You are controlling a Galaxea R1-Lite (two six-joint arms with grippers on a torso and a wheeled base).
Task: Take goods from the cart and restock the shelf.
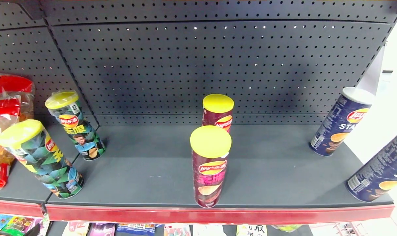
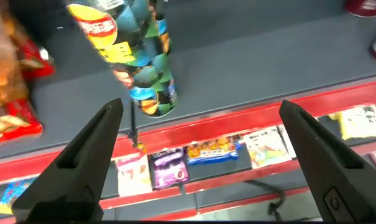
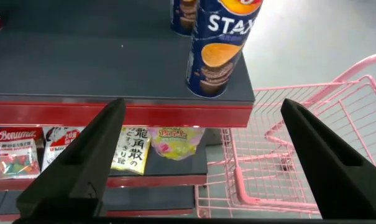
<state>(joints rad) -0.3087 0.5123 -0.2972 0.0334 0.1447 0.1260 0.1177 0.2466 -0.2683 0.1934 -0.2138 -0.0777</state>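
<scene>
Restocking looks only partly done, judging by how thinly the shelf [image 1: 146, 164] is filled: six crisp cans stand on it in three pairs, with broad bare stretches of board between them. At the left end two green cans stand upright, one at the front edge [image 1: 41, 159] and one further back [image 1: 75, 126], just beside some red snack bags [image 1: 5, 108]. Near the middle, a maroon can [image 1: 211, 167] stands at the front lip with a second maroon can [image 1: 218, 113] right behind it. Toward the right end, two blue cans stand well apart from the rest, one at the back [image 1: 341, 123] and one at the front corner [image 1: 379, 172]. The left pincer [image 2: 200, 106] is spread wide with nothing between its jaws, and it hangs before the shelf's red lip near the front green can. The right pincer [image 3: 202, 104] is likewise agape and empty, off the shelf's right end, with the pink cart [image 3: 337, 106] below and beside it. Whether goods are left in the cart I cannot tell. With neither arm carrying anything, the likely next step is another fetch from the cart to fill the gaps.
</scene>
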